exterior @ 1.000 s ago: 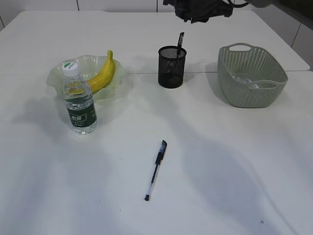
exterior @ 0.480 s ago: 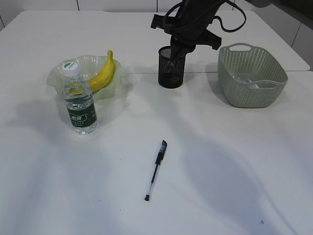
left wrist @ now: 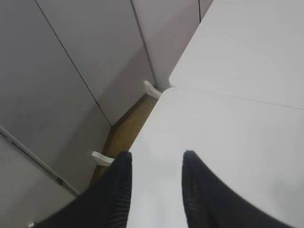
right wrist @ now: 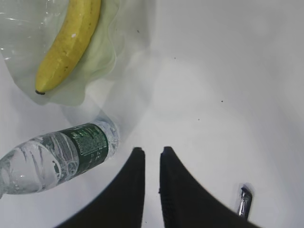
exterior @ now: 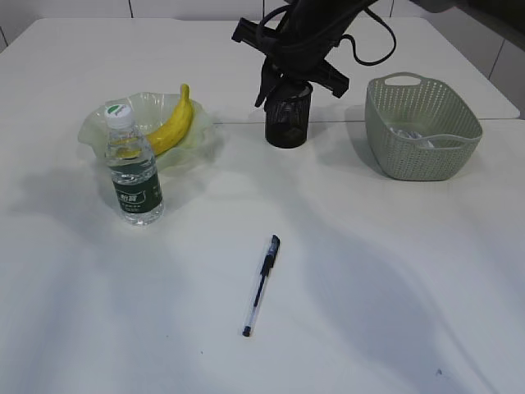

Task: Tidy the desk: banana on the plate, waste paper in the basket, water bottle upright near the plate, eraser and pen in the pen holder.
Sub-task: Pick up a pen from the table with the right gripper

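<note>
The banana (exterior: 174, 121) lies on the pale-green plate (exterior: 98, 123). The water bottle (exterior: 134, 171) stands upright in front of the plate. A pen (exterior: 262, 283) lies on the desk (exterior: 394, 271). My right gripper (exterior: 267, 90) hangs just above and left of the black pen holder (exterior: 287, 123), whose top my arm hides. In the right wrist view my right gripper (right wrist: 151, 151) is empty with a narrow gap, above bare desk, with the bottle (right wrist: 57, 154), banana (right wrist: 69, 45) and pen tip (right wrist: 244, 202) around. White waste paper (exterior: 414, 135) lies in the basket (exterior: 422, 156). The eraser is out of view. My left gripper (left wrist: 156, 154) is open and empty.
The left gripper hovers over the desk's left edge (left wrist: 142, 123), with floor and wall panels beyond it. A seam line (exterior: 238, 123) crosses the desk behind the plate and holder.
My right arm has come down from the top edge and moved left over the pen holder. It now hides the pen that stood in the holder. The other objects have not moved.
</note>
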